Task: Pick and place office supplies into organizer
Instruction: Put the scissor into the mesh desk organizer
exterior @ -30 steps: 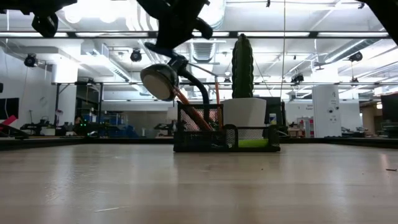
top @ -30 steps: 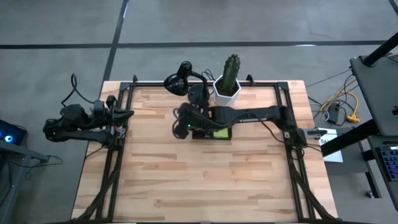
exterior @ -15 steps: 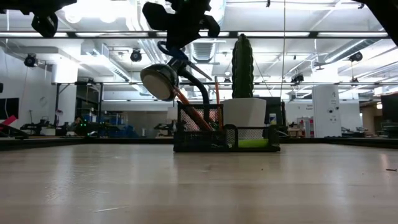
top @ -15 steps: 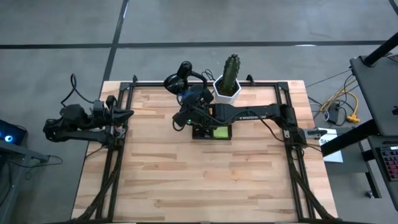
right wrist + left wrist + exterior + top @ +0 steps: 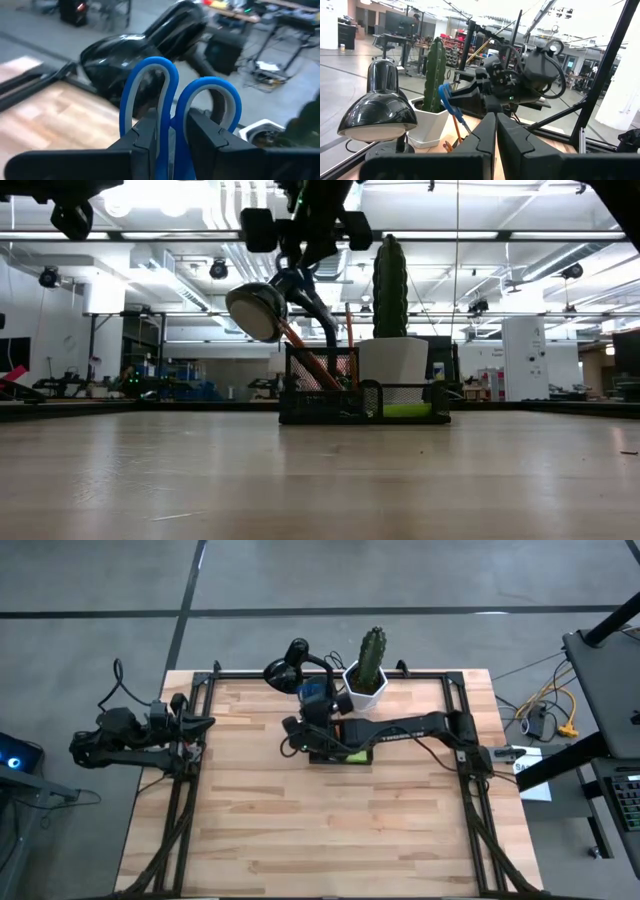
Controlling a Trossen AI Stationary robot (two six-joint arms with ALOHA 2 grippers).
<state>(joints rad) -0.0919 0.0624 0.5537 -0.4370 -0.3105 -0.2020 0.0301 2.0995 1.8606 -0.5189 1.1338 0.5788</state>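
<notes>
1. My right gripper (image 5: pixel 167 132): held above the organizer at the back middle of the table, jaws pinching the blue-handled scissors (image 5: pixel 172 102) just below the 2 finger loops; in my right wrist view both loops rise clear of my fingers (image 5: pixel 145 135).
2. Scissors, seen from elsewhere: the left wrist view shows the blue handles (image 5: pixel 447 102) hanging from my right gripper (image 5: pixel 470 95), blades pointing down toward the organizer. In the high view the blue shows (image 5: pixel 314 692) between the lamp and the cactus pot.
3. Organizer (image 5: pixel 365 402): black mesh, standing on the table (image 5: pixel 300 830) just in front of the white pot. Its tall left compartment holds orange pencils (image 5: pixel 303 352) leaning at a slant; the low right compartment holds the lime-green sticky-note pad (image 5: pixel 407 410).
4. My left gripper (image 5: pixel 496 135): parked at the table's left edge, well apart from the organizer, jaws pressed together with nothing between them.
5. Desk lamp (image 5: pixel 379 112): black, shade tilted, standing beside the organizer.
6. Cactus (image 5: pixel 390 285): upright in a white hexagonal pot (image 5: pixel 393 360), behind the organizer.
</notes>
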